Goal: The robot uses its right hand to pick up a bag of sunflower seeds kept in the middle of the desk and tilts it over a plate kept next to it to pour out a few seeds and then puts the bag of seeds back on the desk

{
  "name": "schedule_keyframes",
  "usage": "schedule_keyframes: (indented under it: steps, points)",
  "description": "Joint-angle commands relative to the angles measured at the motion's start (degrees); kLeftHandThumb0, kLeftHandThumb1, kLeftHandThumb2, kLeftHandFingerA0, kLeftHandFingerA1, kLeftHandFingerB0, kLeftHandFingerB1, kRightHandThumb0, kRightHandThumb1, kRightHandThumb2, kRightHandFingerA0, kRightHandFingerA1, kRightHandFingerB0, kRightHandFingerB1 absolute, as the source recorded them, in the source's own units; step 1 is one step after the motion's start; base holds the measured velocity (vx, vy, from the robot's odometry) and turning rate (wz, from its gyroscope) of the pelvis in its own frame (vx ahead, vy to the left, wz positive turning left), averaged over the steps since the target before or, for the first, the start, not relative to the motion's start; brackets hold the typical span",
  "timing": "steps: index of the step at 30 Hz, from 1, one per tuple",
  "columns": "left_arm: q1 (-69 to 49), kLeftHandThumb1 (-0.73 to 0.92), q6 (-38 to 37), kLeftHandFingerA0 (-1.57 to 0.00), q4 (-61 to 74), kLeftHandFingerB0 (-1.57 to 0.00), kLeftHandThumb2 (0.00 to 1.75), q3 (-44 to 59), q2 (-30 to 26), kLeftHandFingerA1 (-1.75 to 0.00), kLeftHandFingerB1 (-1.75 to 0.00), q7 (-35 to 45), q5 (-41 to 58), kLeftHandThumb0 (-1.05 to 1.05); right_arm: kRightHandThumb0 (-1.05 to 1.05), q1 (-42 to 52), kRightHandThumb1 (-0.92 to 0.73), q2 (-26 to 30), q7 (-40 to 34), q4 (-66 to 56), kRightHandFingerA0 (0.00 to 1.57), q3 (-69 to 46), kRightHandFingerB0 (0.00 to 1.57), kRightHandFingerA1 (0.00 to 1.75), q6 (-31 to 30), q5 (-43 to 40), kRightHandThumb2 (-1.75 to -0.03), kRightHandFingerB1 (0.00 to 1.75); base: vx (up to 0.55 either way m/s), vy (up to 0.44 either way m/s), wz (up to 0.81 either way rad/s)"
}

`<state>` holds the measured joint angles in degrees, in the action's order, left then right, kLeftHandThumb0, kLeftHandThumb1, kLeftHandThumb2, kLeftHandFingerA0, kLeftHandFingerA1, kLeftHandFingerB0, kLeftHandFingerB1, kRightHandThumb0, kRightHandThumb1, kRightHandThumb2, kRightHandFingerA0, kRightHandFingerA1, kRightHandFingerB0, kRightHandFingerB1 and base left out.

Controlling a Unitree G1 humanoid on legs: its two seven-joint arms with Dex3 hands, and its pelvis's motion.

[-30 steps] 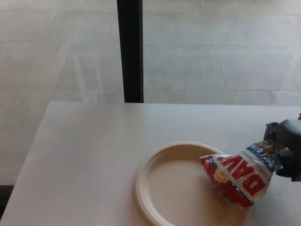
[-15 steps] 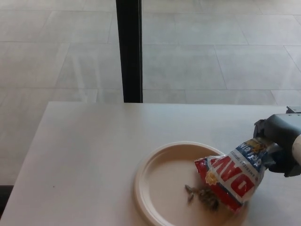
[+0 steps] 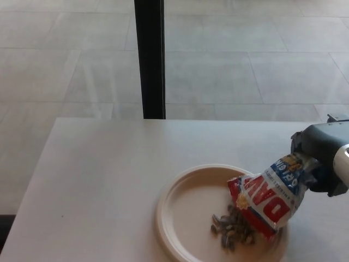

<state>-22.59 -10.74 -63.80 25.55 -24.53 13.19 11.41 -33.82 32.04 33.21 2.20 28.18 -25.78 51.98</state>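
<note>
My right hand (image 3: pixel 322 159) comes in from the right edge and is shut on the sunflower seed bag (image 3: pixel 270 194), a red, white and blue packet. The bag hangs tilted with its mouth down and to the left over the cream plate (image 3: pixel 185 202). A small heap of dark seeds (image 3: pixel 232 229) lies on the plate just below the bag's mouth. My left hand does not show.
The plate sits on a pale desk (image 3: pixel 103 185) near its front right. A black post (image 3: pixel 149 57) stands behind the desk's far edge, with a tiled floor beyond.
The bag has tipped further and lifted slightly with my right hand. Seeds have spilled onto the plate, and the heap has grown since half a second ago.
</note>
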Motion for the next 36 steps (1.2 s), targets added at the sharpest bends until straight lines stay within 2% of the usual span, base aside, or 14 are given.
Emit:
schedule_keyframes:
  steps: [1,2,3,7,9,10,12,16,18,19,21,23,28,36]
  points:
    - [-0.15,0.43,0.04,-0.38,-0.16,-0.34,0.99,0.16,-1.07,-0.70,-0.65,0.08,0.31,-0.42,-0.42,0.73,-0.77,0.34,1.04,-0.27,0.88,-1.44,0.70,1.48,-1.25,0.86,-0.81,0.85,0.00,0.000,0.00]
    - [-0.01,0.54,-0.22,-0.42,-0.78,-0.39,0.78,0.17,-1.13,-0.76,-0.66,0.09,0.27,-0.44,-0.41,0.96,-0.75,0.42,1.34,-0.34,0.89,-1.55,0.73,1.47,-1.33,0.72,-0.81,0.85,0.00,0.000,0.00]
    - [-0.05,0.42,-0.45,-0.42,-1.01,-0.35,0.98,-0.01,-1.17,-0.71,-0.65,-0.22,0.00,-0.42,-0.40,1.27,-0.72,0.51,1.35,-0.39,0.90,-1.65,0.76,1.52,-1.18,0.57,-0.84,0.96,0.00,0.000,0.00]
    - [-1.50,0.53,0.73,-0.41,2.40,-0.35,0.80,0.19,-0.89,-0.76,-0.64,-0.06,0.52,-0.42,-0.41,2.41,-0.74,0.99,1.52,-0.15,0.86,-2.10,0.63,1.30,-1.04,0.79,-0.76,0.67,0.00,0.000,0.00]
    - [-1.08,0.42,0.54,-0.39,1.50,-0.33,0.99,0.24,-0.97,-0.70,-0.65,-0.04,0.50,-0.42,-0.41,2.76,-0.72,1.11,1.23,-0.30,0.86,-2.66,0.62,1.37,-0.66,0.46,-0.80,0.70,0.00,0.000,0.00]
    - [-0.97,0.53,0.93,-0.39,1.20,-0.36,0.78,0.60,-0.89,-0.75,-0.65,0.30,0.97,-0.43,-0.40,2.89,-0.69,0.98,1.39,-0.54,0.87,-3.02,0.69,1.57,-0.62,0.14,-0.85,0.98,0.00,0.000,0.00]
    - [-1.20,0.40,0.26,-0.39,0.79,-0.33,0.98,-0.02,-1.01,-0.70,-0.65,0.07,0.16,-0.45,-0.40,3.30,-0.70,0.44,0.95,-0.55,0.86,-3.73,0.68,1.53,-0.58,-0.62,-0.86,0.79,0.00,0.000,0.00]
    - [-1.85,0.48,0.07,-0.41,1.14,-0.35,0.92,-0.09,-0.72,-0.73,-0.65,0.26,0.25,-0.51,-0.40,4.67,-0.69,0.00,1.70,-1.65,0.90,-4.87,0.76,1.54,-0.89,-1.57,-0.88,0.92,0.00,0.000,0.00]
    - [-1.05,0.55,0.31,-0.39,-0.19,-0.33,0.77,0.34,-0.82,-0.75,-0.63,0.19,0.65,-0.43,-0.38,5.74,-0.68,-0.64,1.42,-1.77,0.91,-5.86,0.80,1.67,-1.27,-2.34,-0.90,1.29,0.00,0.000,0.00]
    - [-0.52,0.43,0.35,-0.37,-1.18,-0.31,0.99,0.73,-0.82,-0.70,-0.64,0.37,1.07,-0.42,-0.37,7.20,-0.69,-1.40,0.73,-1.82,0.92,-7.17,0.78,1.75,-1.94,-3.58,-0.88,1.54,0.00,0.000,0.00]
    - [-0.66,0.42,0.20,-0.39,-1.03,-0.35,0.99,0.63,-0.76,-0.71,-0.66,0.19,0.89,-0.42,-0.38,9.22,-0.68,-2.46,-0.09,-1.92,0.92,-9.07,0.77,1.75,-2.60,-4.62,-0.86,1.60,0.00,0.000,0.00]
    - [-1.03,0.54,0.33,-0.41,-0.08,-0.36,0.78,0.15,-0.83,-0.76,-0.65,-0.06,0.41,-0.42,-0.38,11.18,-0.68,-4.08,-0.67,-2.03,0.91,-11.02,0.77,1.75,-4.62,-5.36,-0.84,1.52,0.00,0.000,0.00]
    - [-1.08,0.42,0.25,-0.41,-0.37,-0.37,1.00,0.37,-0.46,-0.72,-0.67,-0.58,0.64,-0.40,-0.35,15.55,-0.65,-7.18,-2.20,-1.89,0.89,-15.45,0.73,1.75,-6.99,-7.70,-0.99,1.50,0.00,0.000,0.00]
    - [-3.41,0.52,0.14,-0.38,3.14,-0.39,0.81,0.07,0.40,-0.76,-0.67,0.06,0.57,-0.46,-0.38,21.53,-0.46,-11.34,-6.78,0.62,0.93,-25.82,0.82,1.75,0.53,-18.45,-1.20,1.56,0.00,0.000,0.00]
